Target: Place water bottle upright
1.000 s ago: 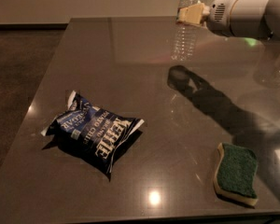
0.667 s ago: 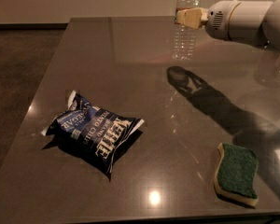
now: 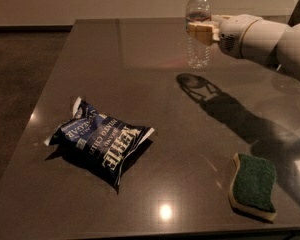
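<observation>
The water bottle (image 3: 198, 49) is clear and ribbed with a white cap. It is held upright over the far side of the dark table (image 3: 140, 84). My gripper (image 3: 201, 32) comes in from the right and is shut on the bottle's upper body, around the label band. The bottle's base seems to hang just above the table surface, with its shadow (image 3: 192, 81) a little in front of it.
A dark blue chip bag (image 3: 100, 144) lies flat at the front left. A green and yellow sponge (image 3: 254, 186) lies at the front right near the table's front edge. My white arm (image 3: 270, 39) reaches across the far right.
The gripper with the bottle has moved slightly left and down. The bottle has turned from a tilt to nearly upright in the grip.
</observation>
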